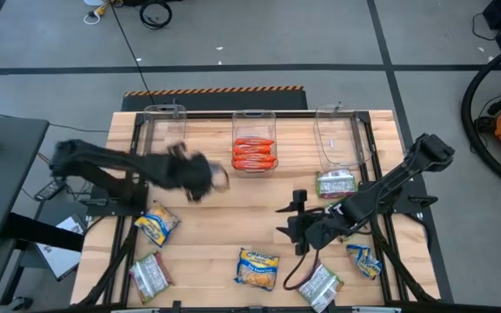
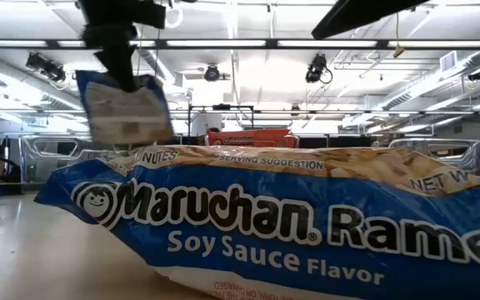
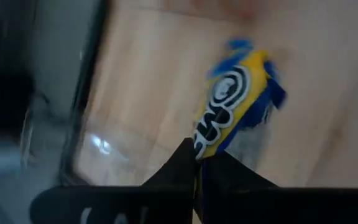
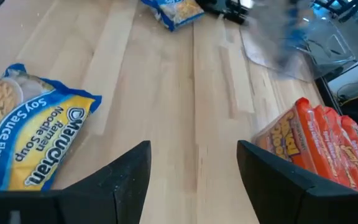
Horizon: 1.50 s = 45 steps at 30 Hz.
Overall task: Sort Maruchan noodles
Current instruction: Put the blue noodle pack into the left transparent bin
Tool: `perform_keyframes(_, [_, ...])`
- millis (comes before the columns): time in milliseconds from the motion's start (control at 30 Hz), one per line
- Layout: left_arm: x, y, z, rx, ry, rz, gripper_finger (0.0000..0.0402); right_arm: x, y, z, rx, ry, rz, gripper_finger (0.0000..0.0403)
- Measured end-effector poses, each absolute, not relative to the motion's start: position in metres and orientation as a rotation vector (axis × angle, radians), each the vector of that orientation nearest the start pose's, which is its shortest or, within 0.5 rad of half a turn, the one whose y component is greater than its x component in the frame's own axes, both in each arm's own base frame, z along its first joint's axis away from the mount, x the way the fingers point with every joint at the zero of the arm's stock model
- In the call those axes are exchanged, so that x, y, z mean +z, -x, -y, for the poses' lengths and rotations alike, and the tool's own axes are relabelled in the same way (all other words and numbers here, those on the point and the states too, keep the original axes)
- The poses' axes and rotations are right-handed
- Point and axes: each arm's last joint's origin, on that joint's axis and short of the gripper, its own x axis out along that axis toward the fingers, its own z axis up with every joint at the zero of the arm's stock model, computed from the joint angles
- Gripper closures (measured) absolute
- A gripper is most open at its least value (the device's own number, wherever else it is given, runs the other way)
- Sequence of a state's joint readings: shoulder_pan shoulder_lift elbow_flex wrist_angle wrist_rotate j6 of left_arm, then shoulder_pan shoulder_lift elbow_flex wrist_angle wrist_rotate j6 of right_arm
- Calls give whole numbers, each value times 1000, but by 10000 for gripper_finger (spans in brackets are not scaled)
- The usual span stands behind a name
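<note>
L pincer (image 3: 197, 163) is pressed together on a yellow-and-blue packet (image 3: 232, 112), pinching its edge; in the low view the packet hangs clear of the worktop (image 1: 224, 213). From above, this arm is over the worktop's left-centre, near the left clear bin (image 1: 163, 117). R pincer (image 1: 296, 217) is spread, holding nothing, high over the worktop right of centre; its wrist view shows a soy sauce packet (image 4: 33, 143) lying flat to one side & orange-red packets (image 4: 319, 146) to the other. Those orange-red packets sit in the middle bin (image 1: 254, 122). A silvery-white packet (image 1: 336, 183) lies by the right bin (image 1: 337, 135). More packets lie flat along the near edge: front-left packet (image 1: 156, 223), another silvery one (image 1: 150, 276), a centre packet (image 1: 257, 267), 2 more at right (image 1: 322, 285)
</note>
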State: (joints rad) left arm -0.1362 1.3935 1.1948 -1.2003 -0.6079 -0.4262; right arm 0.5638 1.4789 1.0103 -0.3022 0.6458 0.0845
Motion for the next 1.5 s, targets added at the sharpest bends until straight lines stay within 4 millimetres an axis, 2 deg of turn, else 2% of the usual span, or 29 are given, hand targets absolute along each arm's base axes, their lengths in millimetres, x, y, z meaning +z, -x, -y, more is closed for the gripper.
perform_keyframes(100, [305, -221, -19, 817, 50, -1053, 385, 244, -270, -149, -102, 358, -639, 160])
perform_keyframes(267, [331, -195, -71, 1035, 256, -835, 385, 245, -273, -144, -108, 350, -633, 160])
perform_keyframes(467, [342, -172, -131, 1284, 498, -582, 384, 245, -275, -143, -72, 305, -636, 160])
perform_keyframes(633, [345, -157, -164, 1524, 739, -213, 384, 244, -272, -150, -28, 253, -646, 160])
perform_keyframes(767, [321, -155, -171, 1643, 991, 56, 383, 242, -266, -159, 21, 198, -674, 160])
perform_keyframes(1000, [248, -166, -156, 1679, 1372, 536, 382, 238, -251, -175, 55, 155, -716, 160])
perform_keyframes(1233, [211, -149, -148, 1843, 1357, 805, 382, 225, -240, -180, 58, 126, -747, 160])
perform_keyframes(1333, [209, -142, -152, 1898, 1277, 874, 382, 220, -239, -179, 33, 89, -760, 160])
perform_keyframes(1500, [209, -132, -164, 1972, 1166, 868, 381, 212, -238, -177, 6, 53, -731, 160])
